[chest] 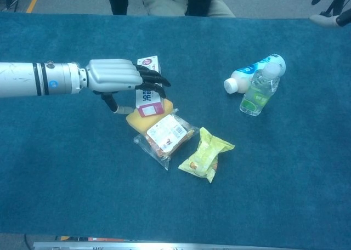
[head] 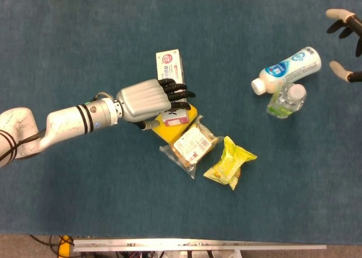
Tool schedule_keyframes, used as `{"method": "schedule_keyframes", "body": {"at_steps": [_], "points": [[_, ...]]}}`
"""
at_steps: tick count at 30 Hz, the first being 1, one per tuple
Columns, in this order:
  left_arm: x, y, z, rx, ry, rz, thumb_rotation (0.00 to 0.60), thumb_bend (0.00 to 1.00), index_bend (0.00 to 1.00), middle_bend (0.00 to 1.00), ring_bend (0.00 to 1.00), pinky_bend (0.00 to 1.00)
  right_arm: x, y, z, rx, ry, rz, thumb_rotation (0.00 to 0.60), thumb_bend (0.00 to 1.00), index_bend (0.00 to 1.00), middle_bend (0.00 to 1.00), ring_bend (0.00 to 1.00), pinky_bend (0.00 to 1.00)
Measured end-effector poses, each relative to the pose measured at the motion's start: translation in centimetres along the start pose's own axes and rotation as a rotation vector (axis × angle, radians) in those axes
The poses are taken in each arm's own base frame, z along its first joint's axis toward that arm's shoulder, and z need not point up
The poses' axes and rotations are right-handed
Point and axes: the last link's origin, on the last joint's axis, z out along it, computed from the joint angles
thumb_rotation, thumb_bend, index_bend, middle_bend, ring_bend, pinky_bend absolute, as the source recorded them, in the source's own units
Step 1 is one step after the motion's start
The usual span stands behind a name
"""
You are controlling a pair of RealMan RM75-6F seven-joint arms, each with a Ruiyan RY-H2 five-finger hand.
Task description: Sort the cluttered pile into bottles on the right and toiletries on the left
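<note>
1. The left robot hand (head: 148,101) lies over the toothpaste box (head: 171,72) in the pile on the counter (head: 85,37), fingers (head: 178,94) draped across it; whether it grips, I cannot tell.
2. Best to clamp across the box's short width, thumb under the near edge, then lift clear of the yellow sponge (head: 164,129).
3. The box's long axis runs toward the far edge, tilted slightly.
4. The right robot hand (head: 345,29) hovers spread, empty.
</note>
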Motion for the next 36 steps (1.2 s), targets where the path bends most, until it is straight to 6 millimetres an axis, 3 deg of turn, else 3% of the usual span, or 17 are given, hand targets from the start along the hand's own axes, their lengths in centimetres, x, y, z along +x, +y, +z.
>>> {"method": "schedule_keyframes", "body": {"at_steps": [7, 11, 23, 36], "points": [[-0.2, 0.4, 0.4, -0.018, 0.005, 0.009, 0.600, 0.37, 0.21, 0.07, 0.06, 0.17, 0.1, 0.1, -0.1, -0.005, 0.000, 0.008, 0.600, 0.28, 0.16, 0.34, 0.35, 0.55], [-0.3, 0.5, 0.4, -0.024, 0.016, 0.003, 0.600, 0.37, 0.27, 0.12, 0.15, 0.30, 0.1, 0.1, -0.1, -0.005, -0.002, 0.015, 0.600, 0.28, 0.16, 0.34, 0.35, 0.55], [-0.3, 0.4, 0.6, -0.026, 0.035, -0.011, 0.600, 0.38, 0.38, 0.27, 0.34, 0.52, 0.1, 0.2, 0.0, -0.008, -0.003, 0.023, 0.600, 0.28, 0.16, 0.34, 0.35, 0.55], [-0.2, -0.3, -0.4, -0.007, 0.054, -0.015, 0.600, 0.43, 0.44, 0.37, 0.42, 0.59, 0.1, 0.2, 0.0, -0.004, 0.003, 0.030, 0.600, 0.28, 0.16, 0.34, 0.35, 0.55]]}}
